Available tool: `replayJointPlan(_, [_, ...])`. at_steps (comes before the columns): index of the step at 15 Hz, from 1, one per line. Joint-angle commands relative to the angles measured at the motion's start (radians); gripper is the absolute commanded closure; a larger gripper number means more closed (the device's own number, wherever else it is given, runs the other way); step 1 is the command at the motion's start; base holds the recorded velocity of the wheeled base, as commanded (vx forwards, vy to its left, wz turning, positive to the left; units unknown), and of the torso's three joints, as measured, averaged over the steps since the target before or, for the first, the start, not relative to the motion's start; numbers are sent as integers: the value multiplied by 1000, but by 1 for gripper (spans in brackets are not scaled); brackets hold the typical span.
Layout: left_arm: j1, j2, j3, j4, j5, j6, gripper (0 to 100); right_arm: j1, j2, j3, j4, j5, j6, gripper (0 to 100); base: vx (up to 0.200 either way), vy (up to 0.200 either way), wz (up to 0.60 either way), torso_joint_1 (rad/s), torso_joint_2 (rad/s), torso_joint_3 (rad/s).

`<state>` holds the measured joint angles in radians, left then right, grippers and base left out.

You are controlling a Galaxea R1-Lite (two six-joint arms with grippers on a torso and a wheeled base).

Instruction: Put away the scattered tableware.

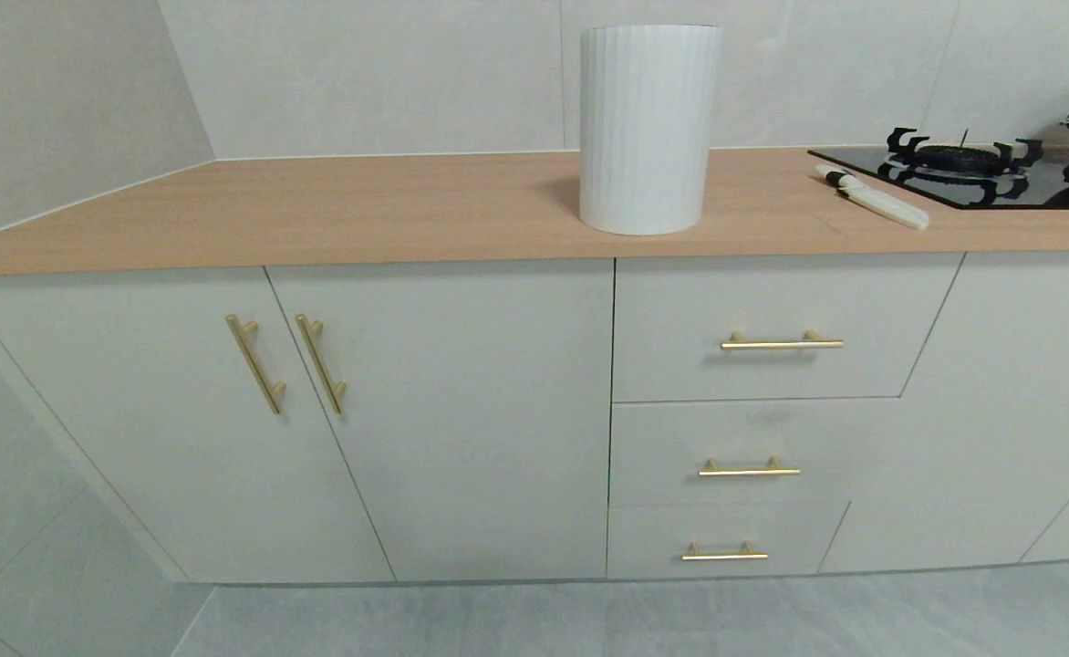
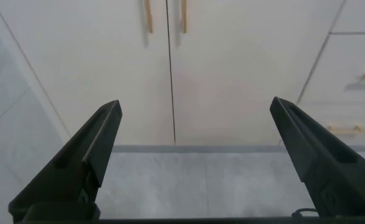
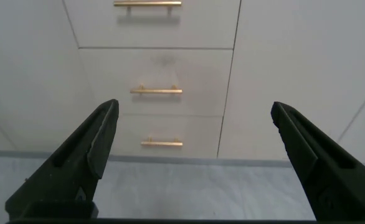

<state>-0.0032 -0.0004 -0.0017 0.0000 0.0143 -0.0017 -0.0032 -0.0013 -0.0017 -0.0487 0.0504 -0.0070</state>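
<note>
Wooden countertop runs along a pale tiled wall. We note a tall white ribbed container standing upright on it, near the front edge, above the top drawer. To its right a slim white utensil, possibly a sheathed knife, lies flat just beside the black hob. A black burner grate sits on the hob. Below the counter are two shut cabinet doors with gold bar handles side by side, and three stacked drawers, all shut.
</note>
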Motion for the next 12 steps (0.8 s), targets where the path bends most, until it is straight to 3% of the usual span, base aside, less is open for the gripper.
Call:
replayJointPlan(1, [0, 0, 0, 0, 1, 0, 0, 0, 1, 0, 0, 0, -1, 0, 200, 0, 0, 7, 2, 2])
replayJointPlan(11, [0, 0, 0, 0, 1, -1, 0, 0, 1, 0, 0, 2, -4, 0, 200, 0, 0, 3, 2, 0])
replayJointPlan(12, [0, 0, 0, 0, 0, -1, 0, 0, 3, 0, 0, 2, -4, 0, 0, 0, 0, 0, 0, 0])
